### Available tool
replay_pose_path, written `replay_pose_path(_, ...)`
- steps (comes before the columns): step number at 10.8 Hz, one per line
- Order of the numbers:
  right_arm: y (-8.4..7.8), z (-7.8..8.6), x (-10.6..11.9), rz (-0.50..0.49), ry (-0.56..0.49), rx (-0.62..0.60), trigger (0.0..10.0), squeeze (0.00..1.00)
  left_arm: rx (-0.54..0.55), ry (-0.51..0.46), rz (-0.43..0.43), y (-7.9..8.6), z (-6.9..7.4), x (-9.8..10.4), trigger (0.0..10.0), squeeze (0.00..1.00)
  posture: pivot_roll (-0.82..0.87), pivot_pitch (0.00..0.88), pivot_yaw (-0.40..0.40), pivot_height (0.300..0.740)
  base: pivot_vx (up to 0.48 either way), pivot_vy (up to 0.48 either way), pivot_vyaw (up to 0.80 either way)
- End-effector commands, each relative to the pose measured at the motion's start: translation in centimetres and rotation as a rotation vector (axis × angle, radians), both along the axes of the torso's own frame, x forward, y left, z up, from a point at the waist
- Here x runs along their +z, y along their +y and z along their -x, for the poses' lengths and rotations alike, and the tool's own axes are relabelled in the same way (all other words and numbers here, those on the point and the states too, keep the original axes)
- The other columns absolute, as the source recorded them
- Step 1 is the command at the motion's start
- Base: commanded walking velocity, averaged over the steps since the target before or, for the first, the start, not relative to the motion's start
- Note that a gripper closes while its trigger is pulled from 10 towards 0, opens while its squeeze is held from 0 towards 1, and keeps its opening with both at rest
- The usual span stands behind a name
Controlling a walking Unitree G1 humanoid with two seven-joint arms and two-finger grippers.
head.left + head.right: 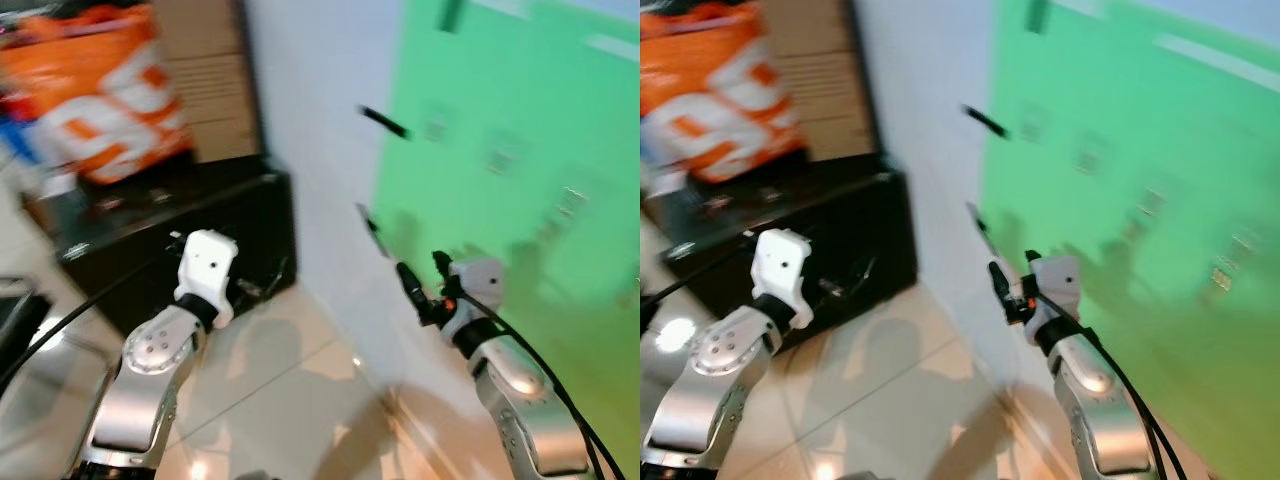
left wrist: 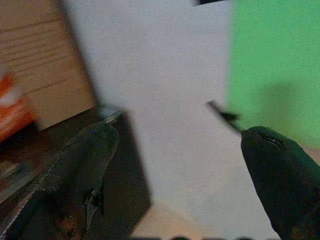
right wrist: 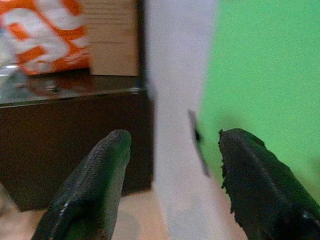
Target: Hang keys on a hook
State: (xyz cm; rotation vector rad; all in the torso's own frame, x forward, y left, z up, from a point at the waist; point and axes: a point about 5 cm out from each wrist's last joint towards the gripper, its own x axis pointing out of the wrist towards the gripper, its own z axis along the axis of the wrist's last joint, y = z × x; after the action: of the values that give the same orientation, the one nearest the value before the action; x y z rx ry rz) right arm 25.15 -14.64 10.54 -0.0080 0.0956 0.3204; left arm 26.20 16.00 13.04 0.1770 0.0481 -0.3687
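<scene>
Task status, judged from the present views: not yet begun in any visible respect. No keys can be made out; both wrist views show bare gaps between the fingers, so the left gripper and right gripper stand wide apart and hold nothing. A small clear fitting on the green panel may be the hook, with others like it nearby; blur prevents confirmation. Keys remain to be found, grasped and hung. Surroundings: a glossy pale tiled floor, a low black cabinet carrying an orange-and-white bag, and a bright green wall panel. Head views are motion-blurred.
</scene>
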Motion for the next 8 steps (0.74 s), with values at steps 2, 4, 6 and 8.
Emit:
replay_pose_path(2,0.31,-0.64,0.17,-0.006,-0.015,0.002,10.0,1.00,0.044,-0.021,-0.024,0.64,-0.02,0.52,10.0,0.00,-0.07,0.000,0.011,0.740,0.311,0.000,0.77)
replay_pose_path(4,0.38,-0.78,0.07,-0.019,-0.021,-0.009,10.0,1.00,0.050,-0.023,-0.025,0.69,0.09,0.55,10.0,0.00,-0.06,0.000,0.008,0.740,0.341,0.000,0.77)
replay_pose_path(6,0.67,-0.98,-0.08,-0.064,-0.006,-0.028,10.0,1.00,0.081,-0.029,-0.043,1.08,0.32,0.61,10.0,0.00,-0.05,0.000,0.003,0.740,0.373,0.000,0.77)
replay_pose_path(8,0.90,-0.92,-0.16,-0.072,-0.010,-0.026,10.0,1.00,0.097,-0.026,-0.057,1.35,0.41,0.48,10.0,0.00,-0.04,0.000,-0.002,0.740,0.382,0.000,0.62)
